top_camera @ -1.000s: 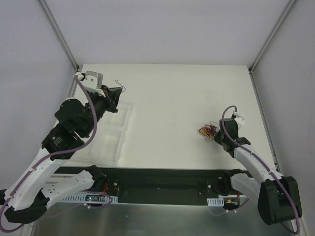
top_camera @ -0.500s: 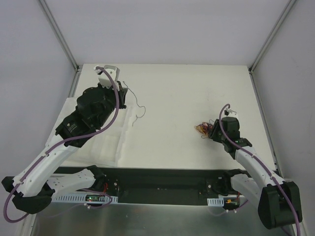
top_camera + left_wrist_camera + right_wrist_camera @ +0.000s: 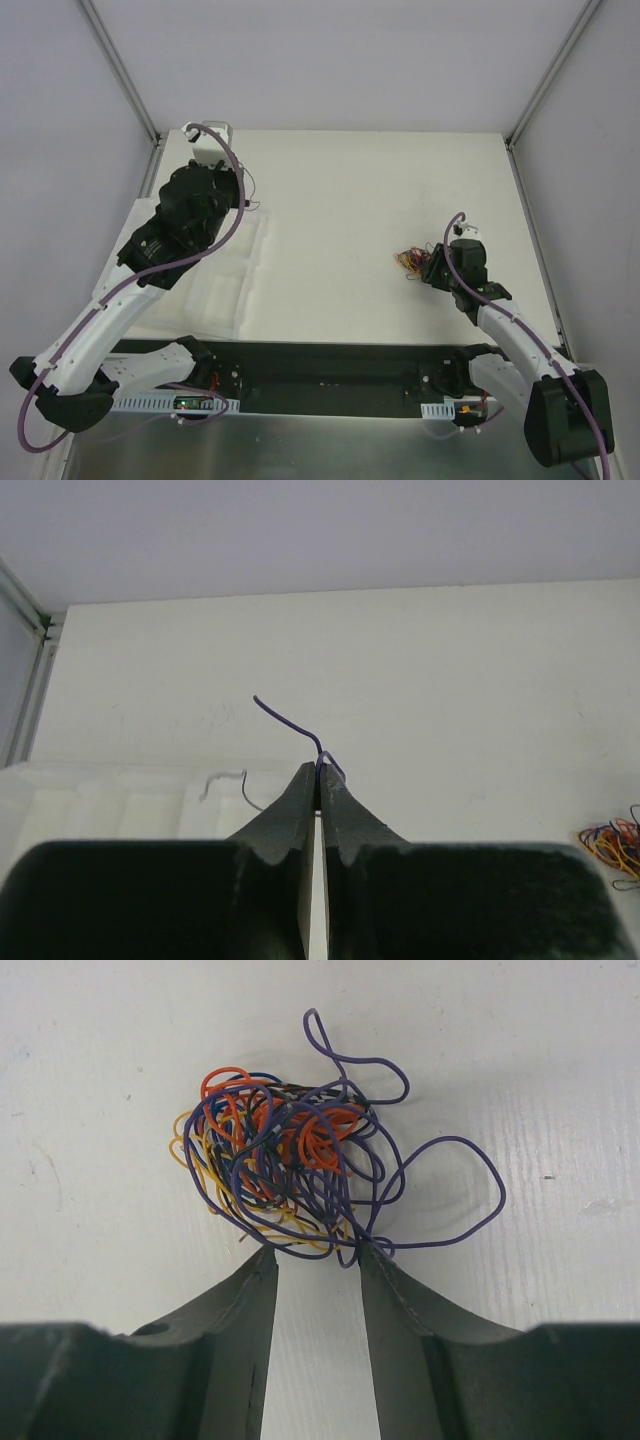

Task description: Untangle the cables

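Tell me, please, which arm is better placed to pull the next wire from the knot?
Probably the right: the right claw is open at the near edge of the knot, while the left claw is shut on a single purple wire, far from the knot.

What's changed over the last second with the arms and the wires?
The left arm twisted at its wrist, the left gripper shut on a thin purple wire; the long strand trailing over the table half a second ago now looks shorter. The right gripper, open, crept left, and the knot of cables shifted slightly left with it. The knot stays tangled; the tray has not moved.
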Available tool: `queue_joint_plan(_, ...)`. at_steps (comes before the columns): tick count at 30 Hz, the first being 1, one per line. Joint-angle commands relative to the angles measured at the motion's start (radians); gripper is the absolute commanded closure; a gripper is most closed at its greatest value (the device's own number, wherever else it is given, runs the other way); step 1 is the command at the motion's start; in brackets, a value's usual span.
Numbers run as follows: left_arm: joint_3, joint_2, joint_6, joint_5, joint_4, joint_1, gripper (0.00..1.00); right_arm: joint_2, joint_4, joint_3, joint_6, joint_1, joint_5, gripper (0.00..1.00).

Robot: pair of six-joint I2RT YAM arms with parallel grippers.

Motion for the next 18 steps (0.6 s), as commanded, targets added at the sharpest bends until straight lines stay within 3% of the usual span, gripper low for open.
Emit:
queue_joint_plan(1, -0.078, 0.014, -0.099, -0.03, 0.013, 0.085, 1.0, -0.025, 0.034, -0.005, -0.014, -0.001, -0.013, 0.58)
queue_joint_plan(7, -0.202, 0.034, -0.248, 0.019, -0.002, 0.211, 1.0, -0.02, 0.036, -0.004, -0.015, -0.003, -0.019, 0.58)
queue_joint_plan(14, -0.232, 0.057, -0.307, -0.059, -0.025, 0.243, 1.0, -0.003, 0.039, 0.002, -0.015, -0.003, -0.021, 0.58)
queue_joint_plan(18, -0.276, 0.107, -0.347, -0.035, -0.029, 0.277, 1.0, -0.003, 0.039, 0.002, -0.015, -0.003, -0.021, 0.58)
